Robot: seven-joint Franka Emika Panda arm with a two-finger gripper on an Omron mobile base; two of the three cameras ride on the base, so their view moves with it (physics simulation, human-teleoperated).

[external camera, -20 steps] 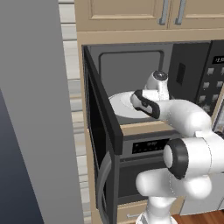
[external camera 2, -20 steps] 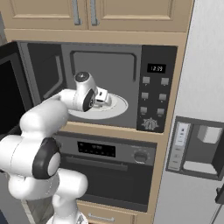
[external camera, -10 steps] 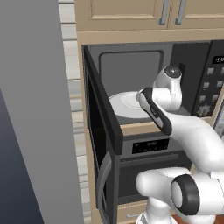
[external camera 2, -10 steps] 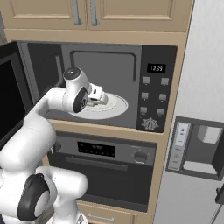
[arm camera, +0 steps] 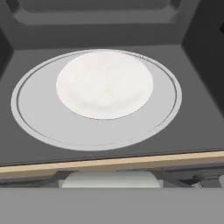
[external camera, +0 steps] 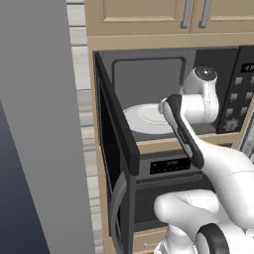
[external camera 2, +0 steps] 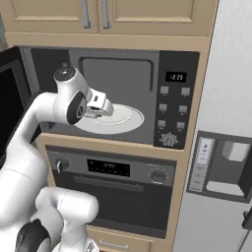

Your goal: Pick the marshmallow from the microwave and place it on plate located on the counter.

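The black microwave (external camera 2: 115, 74) stands open, its dark door (external camera: 116, 144) swung out to the left. Its white round turntable (arm camera: 105, 83) lies under a white plate on the grey floor inside. My gripper (external camera 2: 104, 109) hangs at the front opening, just over the turntable's near edge (external camera 2: 123, 119). In the hand view a pale lump, the marshmallow (arm camera: 109, 179), sits at the bottom edge between dark finger parts, with my gripper (arm camera: 111, 178) shut on it. The navy-rimmed plate and the wooden counter are out of view.
The button panel with its display (external camera 2: 174, 106) is right of the cavity. A black oven (external camera 2: 123, 187) sits below, wooden cabinets (external camera 2: 103, 15) above. A grey fridge with a dispenser (external camera 2: 221, 162) stands at the right, and a tall grey panel (external camera: 39, 124) at the left.
My hand has drawn back from over the middle of the turntable to the microwave's front opening, and the forearm has swung up in front of the cavity.
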